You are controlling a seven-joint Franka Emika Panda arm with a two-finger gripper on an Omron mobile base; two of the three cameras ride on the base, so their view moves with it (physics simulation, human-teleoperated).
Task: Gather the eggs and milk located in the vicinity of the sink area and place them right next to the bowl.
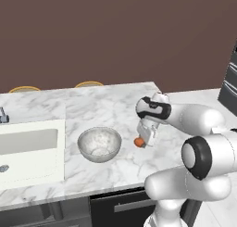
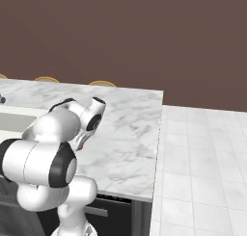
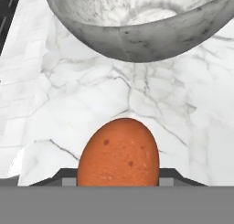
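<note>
I had the claw shut on the egg, just beside the bowl. Risk imo: release too high, egg rolls across the counter.

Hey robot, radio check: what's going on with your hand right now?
Hand shut on orange egg, low over the marble counter. Bowl just beside it, to its left. Sink further left. Nothing in the way.

Glossy white rounded arm segments, black joint bands, blocky white gripper.
</note>
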